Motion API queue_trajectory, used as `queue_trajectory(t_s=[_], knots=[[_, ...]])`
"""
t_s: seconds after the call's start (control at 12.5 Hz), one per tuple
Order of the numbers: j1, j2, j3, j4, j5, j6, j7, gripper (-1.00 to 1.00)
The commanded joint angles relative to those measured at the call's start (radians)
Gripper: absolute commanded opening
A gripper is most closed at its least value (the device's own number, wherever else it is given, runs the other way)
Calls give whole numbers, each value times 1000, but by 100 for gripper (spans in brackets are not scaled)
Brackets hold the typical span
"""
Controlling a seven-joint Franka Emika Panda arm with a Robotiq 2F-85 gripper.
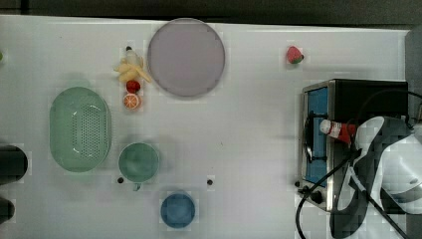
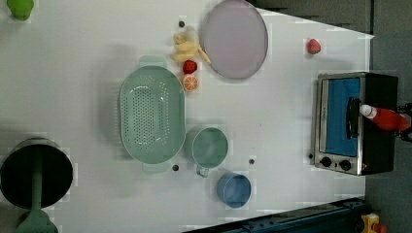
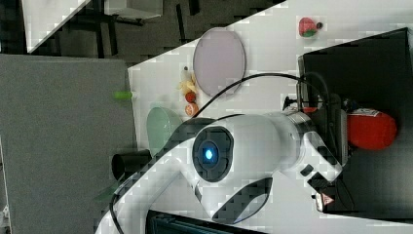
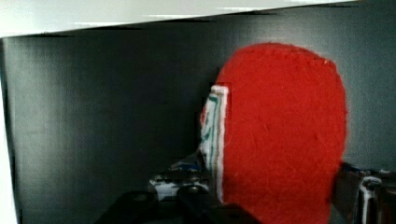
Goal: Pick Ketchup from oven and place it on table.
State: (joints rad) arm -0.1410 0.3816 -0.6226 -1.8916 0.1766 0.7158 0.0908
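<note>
I've got the gripper (image 4: 275, 205) down at the ketchup (image 1: 339, 130), which lies on top of the oven (image 1: 370, 97), cap toward the door. Jaws sit either side of the red body, can't tell if they're pinching it. Plan: squeeze mid-body, lift straight, bc the fabric's fuzzy and rounded on that flat black top.

The ketchup (image 3: 371, 129) lies on the black oven (image 3: 360, 73) beside the arm's wrist (image 3: 316, 146).
</note>
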Motion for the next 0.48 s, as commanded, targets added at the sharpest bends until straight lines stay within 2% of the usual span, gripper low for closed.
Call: queue_trajectory(t_s=[0.08,0.48], knots=[[7,-24,1,32,15,-22,18,27],[70,-117,9,176,-36,-92,-28,27]])
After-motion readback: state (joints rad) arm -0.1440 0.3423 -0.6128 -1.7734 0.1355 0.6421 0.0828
